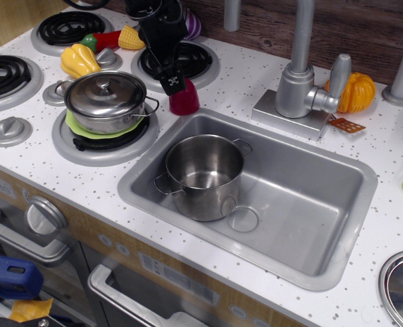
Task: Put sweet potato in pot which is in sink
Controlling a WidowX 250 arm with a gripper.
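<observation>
Observation.image view, toy kitchen counter seen from the front. Gripper (172, 80) hangs low at the back, black, arm coming down from the top edge over the rear burner (181, 61). Potato (184, 99) stands on the counter just behind the sink's (337, 272) back left rim, dark red, stubby. Gripper tip sits right at the potato's upper left, overlapping it; looks touching, but fingers are not separately visible, so cannot tell whether the jaws are wide, narrow, or clamped on it. Potato appears to rest on the counter, not lifted.

Pot (205, 177) stands upright in the left half of the sink, tall, shiny, open mouth, nothing visible inside, two loop handles. Potato is outside the pot, well behind it and a little left.

Lidded pot (107, 101) sits on a green mat on the front burner, just left of the potato. Yellow pepper (79, 60) behind it, near the knobs. Corn (131, 37) and a red-green piece lie at the back left. Faucet (298, 82) stands behind the sink; orange pumpkin (355, 92) just right of it. Lid edge at bottom right corner.
</observation>
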